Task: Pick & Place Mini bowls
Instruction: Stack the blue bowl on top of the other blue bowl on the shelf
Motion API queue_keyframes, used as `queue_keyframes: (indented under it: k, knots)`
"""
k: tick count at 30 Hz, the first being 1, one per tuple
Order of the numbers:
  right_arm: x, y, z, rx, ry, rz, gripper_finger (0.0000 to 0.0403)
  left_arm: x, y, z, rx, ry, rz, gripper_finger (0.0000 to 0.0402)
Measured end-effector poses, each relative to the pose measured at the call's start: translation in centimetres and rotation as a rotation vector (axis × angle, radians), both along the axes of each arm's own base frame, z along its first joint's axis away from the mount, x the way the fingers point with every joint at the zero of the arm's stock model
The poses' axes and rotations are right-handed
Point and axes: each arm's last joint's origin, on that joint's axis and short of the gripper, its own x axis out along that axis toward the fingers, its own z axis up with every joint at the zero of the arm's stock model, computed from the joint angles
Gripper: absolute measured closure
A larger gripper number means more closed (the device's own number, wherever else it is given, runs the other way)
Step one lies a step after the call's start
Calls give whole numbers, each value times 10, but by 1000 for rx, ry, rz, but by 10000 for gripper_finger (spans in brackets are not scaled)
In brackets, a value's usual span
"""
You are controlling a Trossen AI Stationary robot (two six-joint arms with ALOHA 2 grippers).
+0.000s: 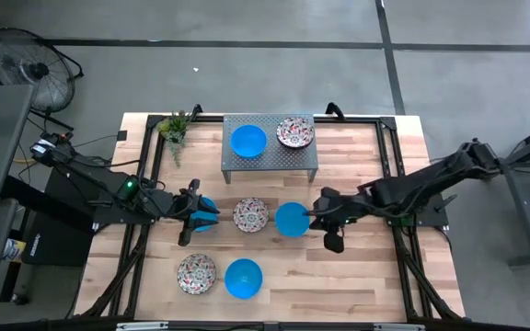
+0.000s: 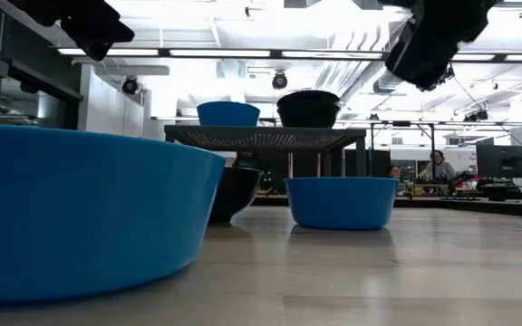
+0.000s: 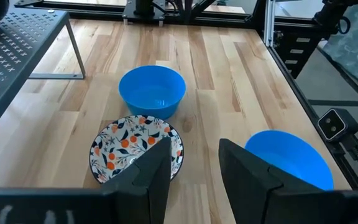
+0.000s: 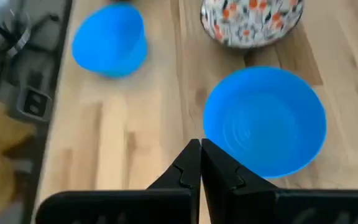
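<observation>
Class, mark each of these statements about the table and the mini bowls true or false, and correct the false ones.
1. A blue bowl and a floral bowl sit on the grey rack. True.
2. The right gripper is wide open. False: its fingers are shut.
3. The potted plant stands at the table's near edge. False: it stands at the far edge, beside the rack.
4. The left gripper holds a blue bowl. True.
5. Two bowls sit in the front row. True.
</observation>
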Motion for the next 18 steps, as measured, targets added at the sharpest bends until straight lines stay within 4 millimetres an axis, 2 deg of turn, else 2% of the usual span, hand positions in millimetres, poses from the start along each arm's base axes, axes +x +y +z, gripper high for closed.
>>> queue_keyframes:
  k: [5, 13, 18]
  knots:
    - [9, 5, -17, 7, 72, 89, 385, 0, 0, 0, 1, 1, -6, 268]
    - [20, 9, -33, -44, 82, 163, 285, 0, 0, 0, 20, 0, -14, 268]
    - [25, 10, -46, -124, 106, 225, 251, 0, 0, 0, 24, -1, -12, 268]
